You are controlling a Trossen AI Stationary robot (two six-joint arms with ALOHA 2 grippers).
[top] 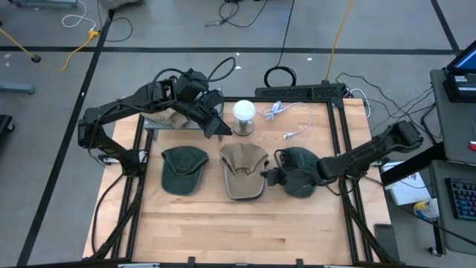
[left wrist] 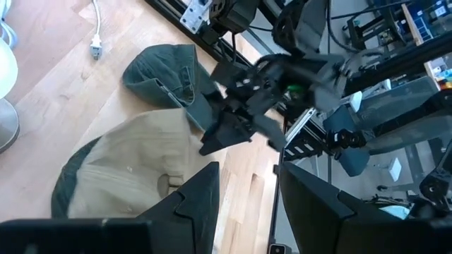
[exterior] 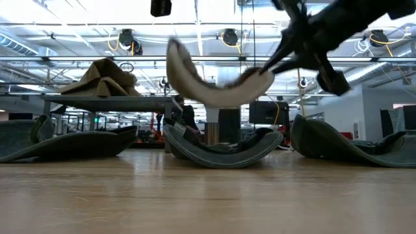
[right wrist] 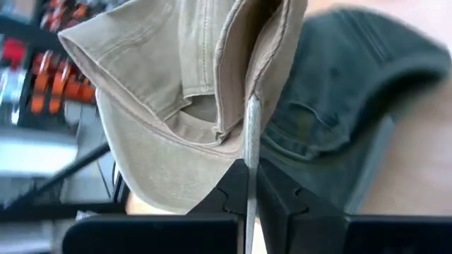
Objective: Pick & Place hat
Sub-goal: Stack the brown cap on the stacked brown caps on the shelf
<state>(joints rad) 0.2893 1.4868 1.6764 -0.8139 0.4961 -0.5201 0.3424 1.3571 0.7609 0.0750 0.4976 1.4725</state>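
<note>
A tan hat (top: pixel 242 170) is in my right gripper (top: pixel 269 176), which is shut on it near the table's middle. In the low view the tan hat (exterior: pixel 208 84) hangs in the air above a dark green hat (exterior: pixel 224 153) that rests on the table. Two more dark green hats lie flat beside it, one to the left (top: pixel 184 167) and one to the right (top: pixel 301 173) under my right arm. My left gripper (top: pixel 216 120) is open and holds nothing, up near the far edge beside the lamp. My right gripper pinches the tan hat's rim (right wrist: pixel 248 120) between its two shut fingers, at the hat's right side. The fingers come in slanting down from the table's right. The hat is lifted clear and tilted, with its brim (exterior: pixel 175 62) raised toward the left.
A white globe lamp (top: pixel 244 115) and a white cable (top: pixel 294 123) lie at the far side. A small metal shelf (top: pixel 160 123) at far left carries another tan hat (exterior: pixel 101 78). Bare wood (top: pixel 238 231) fills the near half of the table.
</note>
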